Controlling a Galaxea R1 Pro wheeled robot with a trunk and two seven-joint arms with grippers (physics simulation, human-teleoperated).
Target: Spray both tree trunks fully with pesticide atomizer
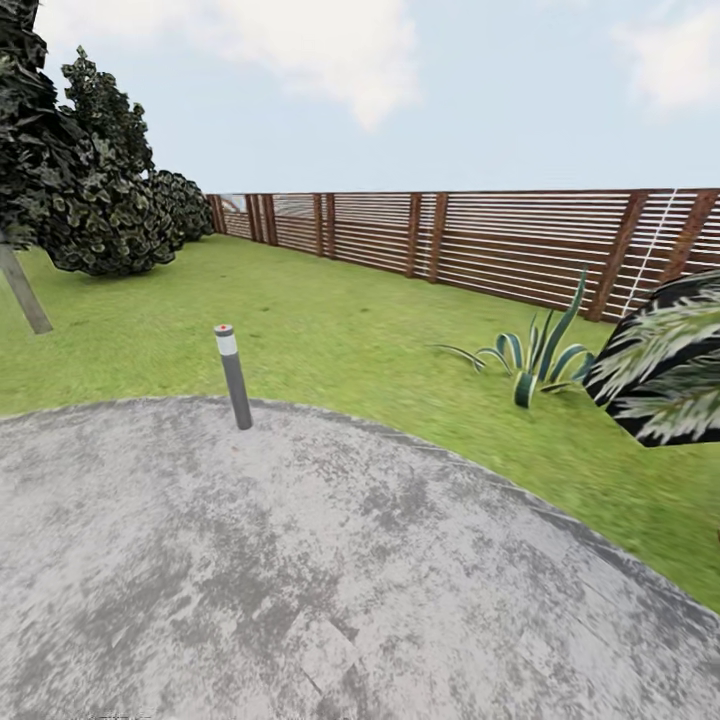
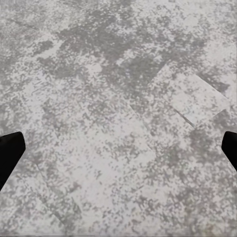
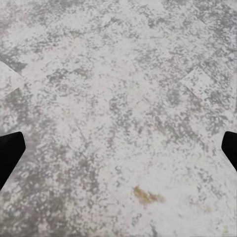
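Both claws are seen spread wide with nothing held: the left gripper (image 2: pixel 118 153) and the right gripper (image 3: pixel 118 153) each hang over mottled grey stone paving (image 1: pixel 300 570). Ahead of them, a short bollard light (image 1: pixel 232 376) stands at the paving's edge, with lawn (image 1: pixel 330 330) and slatted fence (image 1: pixel 480 240) beyond.

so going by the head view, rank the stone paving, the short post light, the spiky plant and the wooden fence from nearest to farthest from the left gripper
1. Stone paving: right under the left gripper, whose fingers are spread with nothing between them.
2. Post light: at the paving's far edge, left of centre.
3. Spiky plant: on the grass, to the right.
4. Wooden fence: across the back of the lawn.
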